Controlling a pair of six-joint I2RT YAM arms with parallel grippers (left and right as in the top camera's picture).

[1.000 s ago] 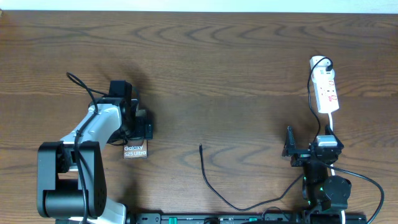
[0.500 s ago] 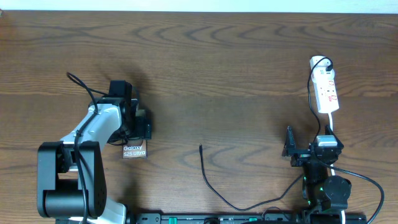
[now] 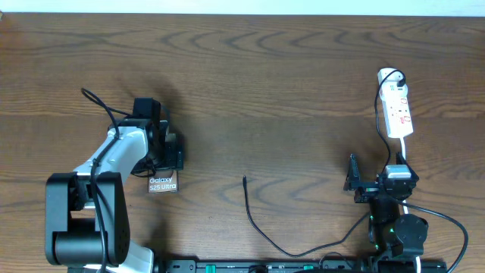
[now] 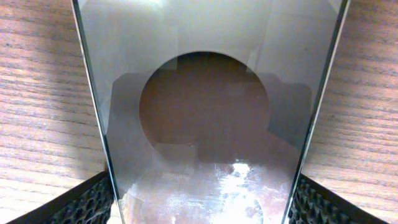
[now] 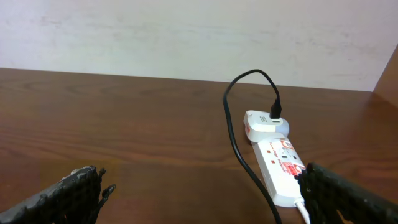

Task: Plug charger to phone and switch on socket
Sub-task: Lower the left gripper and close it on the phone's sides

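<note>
A pale wall (image 5: 186, 31) is rising behind the dark wooden table (image 3: 288, 68). The left gripper (image 3: 170, 163) is closing on the phone (image 3: 163, 183) box; the right gripper (image 5: 202, 186) is gaping empty.

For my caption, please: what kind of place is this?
Probably a robot test bench indoors: a left arm and right arm at a wooden table, a plain pale wall behind, a socket laid out.
</note>
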